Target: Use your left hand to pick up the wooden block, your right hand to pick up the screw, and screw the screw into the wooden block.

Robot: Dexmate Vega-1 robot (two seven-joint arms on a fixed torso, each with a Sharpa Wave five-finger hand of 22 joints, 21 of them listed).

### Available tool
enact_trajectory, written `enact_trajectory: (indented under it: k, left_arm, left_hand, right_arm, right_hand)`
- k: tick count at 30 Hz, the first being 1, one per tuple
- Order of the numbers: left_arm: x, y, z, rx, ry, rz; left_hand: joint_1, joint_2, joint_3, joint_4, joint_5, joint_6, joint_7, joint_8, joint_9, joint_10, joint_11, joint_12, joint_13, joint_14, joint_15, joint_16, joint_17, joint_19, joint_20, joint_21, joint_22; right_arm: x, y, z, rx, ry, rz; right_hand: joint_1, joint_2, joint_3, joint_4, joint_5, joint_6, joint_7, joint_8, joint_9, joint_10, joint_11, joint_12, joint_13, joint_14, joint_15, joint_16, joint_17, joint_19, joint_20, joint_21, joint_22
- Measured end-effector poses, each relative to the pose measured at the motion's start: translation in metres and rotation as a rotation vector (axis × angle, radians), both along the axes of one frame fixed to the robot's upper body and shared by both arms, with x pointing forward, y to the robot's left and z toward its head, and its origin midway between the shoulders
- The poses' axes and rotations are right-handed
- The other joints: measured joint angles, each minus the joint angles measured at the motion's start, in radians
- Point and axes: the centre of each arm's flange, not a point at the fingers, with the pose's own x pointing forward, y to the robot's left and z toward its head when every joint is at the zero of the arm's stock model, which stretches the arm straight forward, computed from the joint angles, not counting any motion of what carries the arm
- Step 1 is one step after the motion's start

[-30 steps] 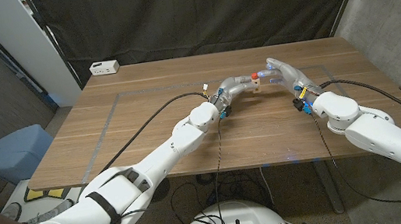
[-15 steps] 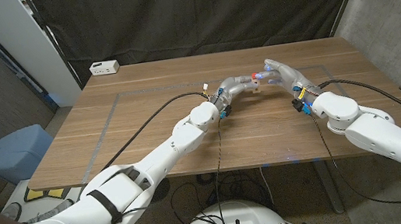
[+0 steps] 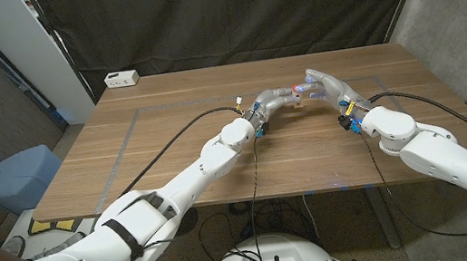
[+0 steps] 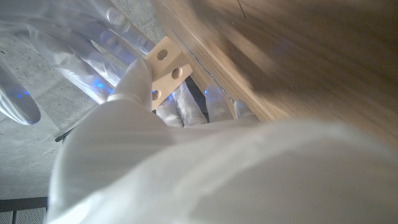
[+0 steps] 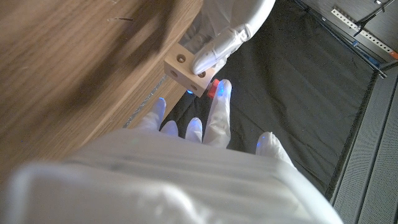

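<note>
Nearest us, our two white arms reach out from the bottom corners across the brown wooden worktop [image 3: 168, 121] and meet just past its middle, toward one o'clock. Our left hand [image 3: 273, 102] holds the small pale wooden block with round holes [image 4: 166, 65] clear of the worktop, its thumb and fingertips pinching it. Directly at three o'clock of the block, touching it, sits our right hand [image 3: 326, 86]. The right wrist view shows a small red-headed screw [image 5: 212, 88] between its fingers and the block's face; we judge it sits in the block, just touched by one fingertip, with the other fingers spread, though the screw itself is partly hidden.

We judge the joining step is in hand: both things are lifted and brought together. Next the screw, already in a hole, must turn further while the left hand keeps the block steady.

Farther off, at eleven o'clock, a white box [image 3: 121, 78] sits on the far edge.
</note>
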Motion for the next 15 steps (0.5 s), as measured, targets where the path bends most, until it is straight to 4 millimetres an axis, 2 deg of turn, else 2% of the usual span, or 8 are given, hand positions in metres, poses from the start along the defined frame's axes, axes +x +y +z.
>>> enact_trajectory:
  k: [8,15]
  left_arm:
    - [0.0012,0.0004,0.001,0.0,-0.001,-0.001]
    - [0.0024,0.0004,0.0022,0.0,-0.002,-0.003]
  left_hand:
    - [0.0,0.0,0.0,0.0,0.0,0.0,0.0,0.0,0.0,0.0,0.0,0.0,-0.001,0.0,0.0,0.0,0.0,0.0,0.0,0.0,0.0]
    - [0.0,0.0,0.0,0.0,0.0,0.0,0.0,0.0,0.0,0.0,0.0,0.0,-0.001,0.0,0.0,0.0,0.0,0.0,0.0,0.0,0.0]
  right_arm:
    - [0.0005,-0.0038,0.0011,0.01,0.001,-0.015]
    - [0.0017,-0.0082,0.0014,0.019,0.003,-0.031]
  right_hand:
    - [0.0,0.0,0.0,0.0,0.0,0.0,0.0,-0.008,0.003,0.009,0.002,0.0,0.0,0.007,-0.004,0.0,-0.001,0.007,-0.014,0.0,0.0]
    - [0.0,0.0,0.0,0.0,0.0,-0.006,0.005,-0.014,0.003,0.011,0.011,-0.005,0.0,0.007,-0.004,0.0,0.001,0.007,-0.014,0.0,0.0]
